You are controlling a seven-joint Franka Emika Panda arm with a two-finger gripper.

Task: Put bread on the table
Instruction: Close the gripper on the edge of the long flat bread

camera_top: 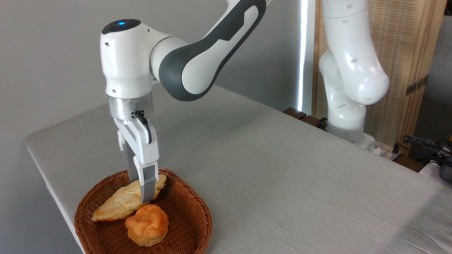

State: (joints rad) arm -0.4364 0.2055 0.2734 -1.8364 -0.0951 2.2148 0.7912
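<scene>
The long, flat, pale golden braided bread (pixel 122 204) is lying in the round brown wicker basket (pixel 190 225) at the near left corner of the light grey-beige cloth-covered bench (pixel 265 169). The white arm's gripper (pixel 141 192) points straight down with a finger on either side of the loaf's upper end, not clamped on it. A small round orange-golden knotted bun (pixel 147 224) sits just beside the loaf, touching it.

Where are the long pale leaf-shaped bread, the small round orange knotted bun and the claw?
Long pale leaf-shaped bread (pixel 116 205), camera view, ridged top left of middle.
Small round orange knotted bun (pixel 147 224), camera view, its middle.
Claw (pixel 143 192), camera view, between fingertips astride the bread.
</scene>
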